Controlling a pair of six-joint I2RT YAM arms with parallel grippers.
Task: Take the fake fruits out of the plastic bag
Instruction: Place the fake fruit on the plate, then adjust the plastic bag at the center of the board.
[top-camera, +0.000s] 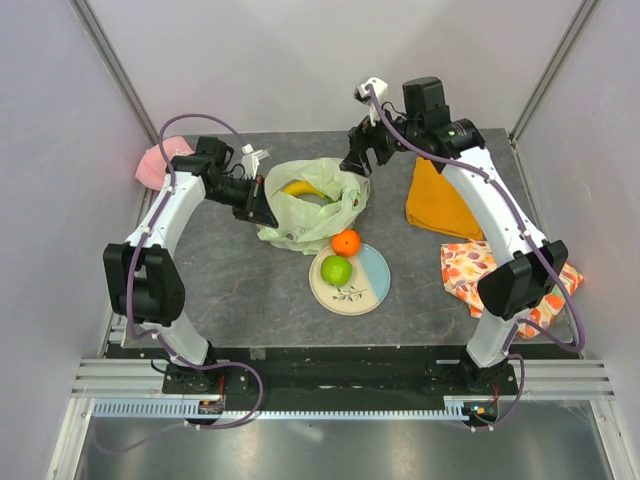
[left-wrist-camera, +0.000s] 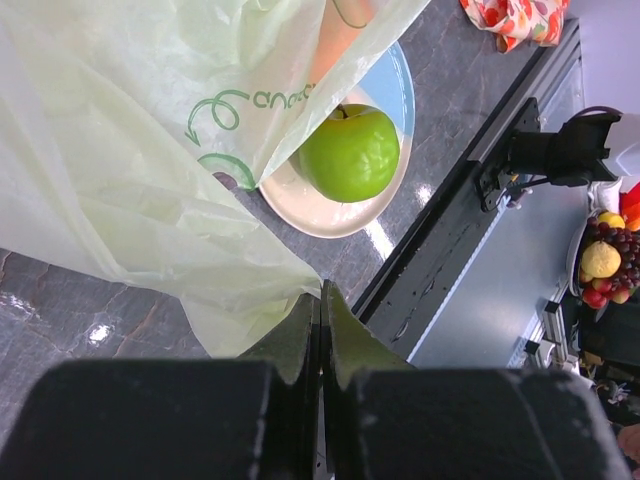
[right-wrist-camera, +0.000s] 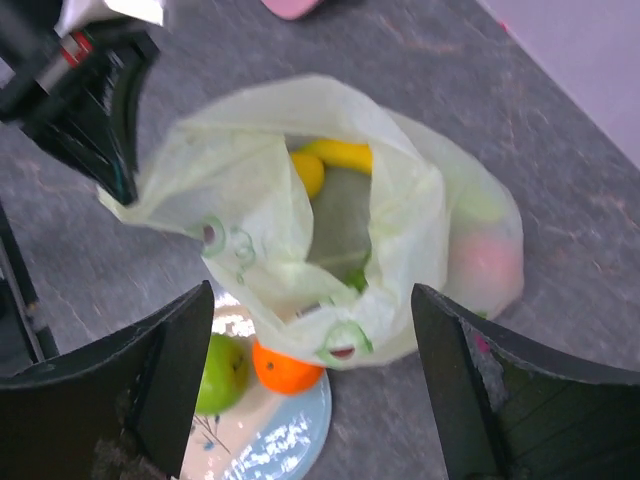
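Observation:
The pale yellow-green plastic bag (top-camera: 312, 205) lies open behind the plate (top-camera: 372, 285). A yellow banana (top-camera: 305, 188) shows in its mouth; in the right wrist view the banana (right-wrist-camera: 340, 155) and a pink peach (right-wrist-camera: 485, 262) show through the bag (right-wrist-camera: 250, 200). A green apple (top-camera: 336, 270) and an orange (top-camera: 346, 242) sit on the plate. My left gripper (top-camera: 262, 212) is shut on the bag's left edge (left-wrist-camera: 200, 250). My right gripper (top-camera: 358, 160) is open and empty, held above the bag's right side.
An orange cloth (top-camera: 437, 200) and a patterned cloth (top-camera: 470, 270) lie at the right. A pink cap (top-camera: 160, 160) sits at the back left corner. The table's front edge and rail (left-wrist-camera: 470, 220) run near the plate.

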